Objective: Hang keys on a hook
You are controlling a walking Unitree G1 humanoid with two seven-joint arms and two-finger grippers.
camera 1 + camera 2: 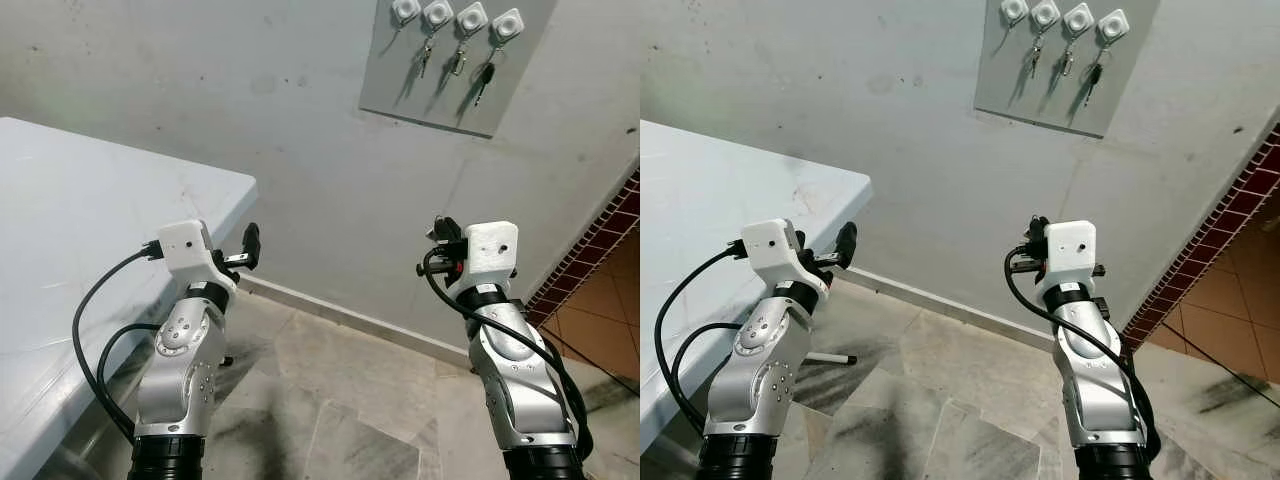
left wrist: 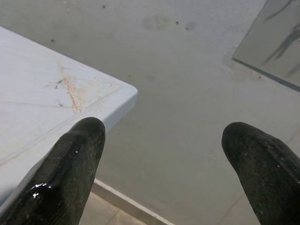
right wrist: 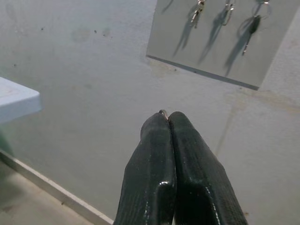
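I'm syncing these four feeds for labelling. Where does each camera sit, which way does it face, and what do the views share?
Left eye: on the head, looking forward and down at the wall, key board and table; both arms show.
Right eye: same scene, shifted slightly.
Left wrist: looks along the open left end effector at the table corner.
Right wrist: looks along the shut right end effector, a metal ring at its tips, toward the board.
Shared: board, wall, table.

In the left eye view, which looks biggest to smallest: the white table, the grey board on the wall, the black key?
1. The white table, though it is nearest the camera.
2. The grey board.
3. The black key, hanging under the fourth hook.
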